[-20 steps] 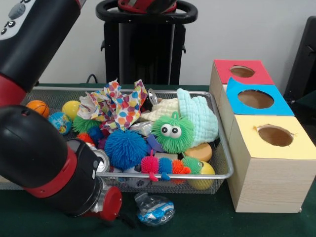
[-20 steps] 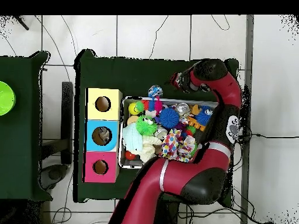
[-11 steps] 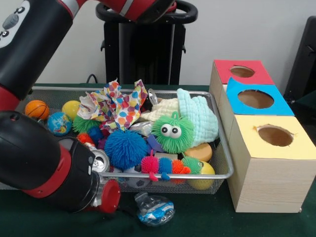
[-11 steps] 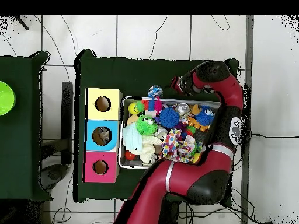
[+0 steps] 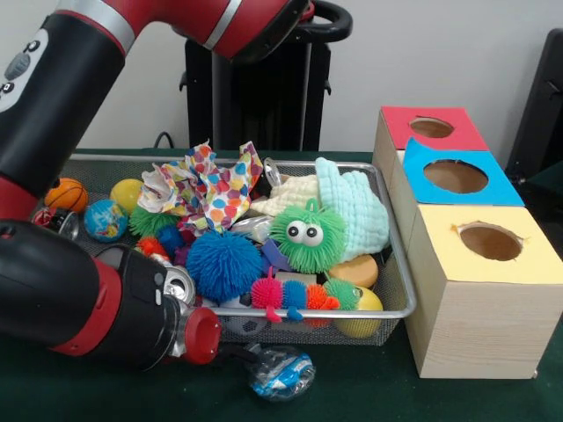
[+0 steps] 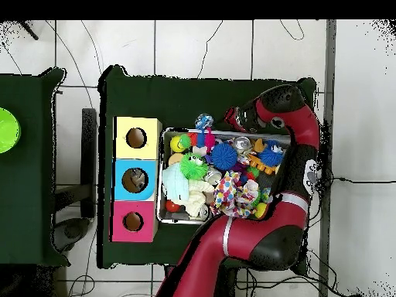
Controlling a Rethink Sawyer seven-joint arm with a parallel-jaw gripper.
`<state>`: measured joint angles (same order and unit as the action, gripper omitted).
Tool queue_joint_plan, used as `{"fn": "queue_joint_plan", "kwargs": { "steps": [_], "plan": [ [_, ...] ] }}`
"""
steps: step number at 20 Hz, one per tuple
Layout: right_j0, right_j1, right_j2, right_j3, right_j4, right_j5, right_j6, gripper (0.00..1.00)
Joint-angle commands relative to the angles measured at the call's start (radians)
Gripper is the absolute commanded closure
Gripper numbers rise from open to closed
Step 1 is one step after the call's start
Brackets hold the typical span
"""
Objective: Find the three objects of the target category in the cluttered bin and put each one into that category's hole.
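Just outside the near rim of the wire mesh bin (image 5: 398, 264), on the green bench (image 5: 369, 396), my end effector (image 5: 236, 356) reaches toward a crumpled clear plastic bag with blue print (image 5: 281, 373); a dark tip seems to touch the bag, but I cannot tell whether the end effector is open or closed. My red and black arm (image 5: 84, 299) lies low along the bin's front left corner. Inside the bin, a green fuzzy ball with googly eyes (image 5: 307, 236) sits near the middle, a blue spiky rubber ball (image 5: 223, 264) just beside it, and a rainbow spiky caterpillar toy (image 5: 299, 295) rests against the front rim. A polka-dot paper wrapper (image 5: 211, 189) lies toward the back, a mint-green cloth (image 5: 352, 207) at the back right, and a small orange basketball (image 5: 67, 193) at the far left. Beside the bin's right side stand three wooden boxes with round holes, topped yellow (image 5: 493, 246), blue (image 5: 457, 178) and red (image 5: 431, 128).
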<state>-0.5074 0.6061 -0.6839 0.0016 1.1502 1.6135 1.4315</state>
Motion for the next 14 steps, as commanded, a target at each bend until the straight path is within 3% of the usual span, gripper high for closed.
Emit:
{"fn": "queue_joint_plan", "kwargs": {
  "steps": [1, 14],
  "plan": [
    [-0.006, 0.212, -0.085, 0.090, 0.041, 0.102, -0.277, 0.00],
    [-0.013, 0.236, -0.117, 0.076, 0.098, 0.149, -0.275, 0.00]
  ]
}}
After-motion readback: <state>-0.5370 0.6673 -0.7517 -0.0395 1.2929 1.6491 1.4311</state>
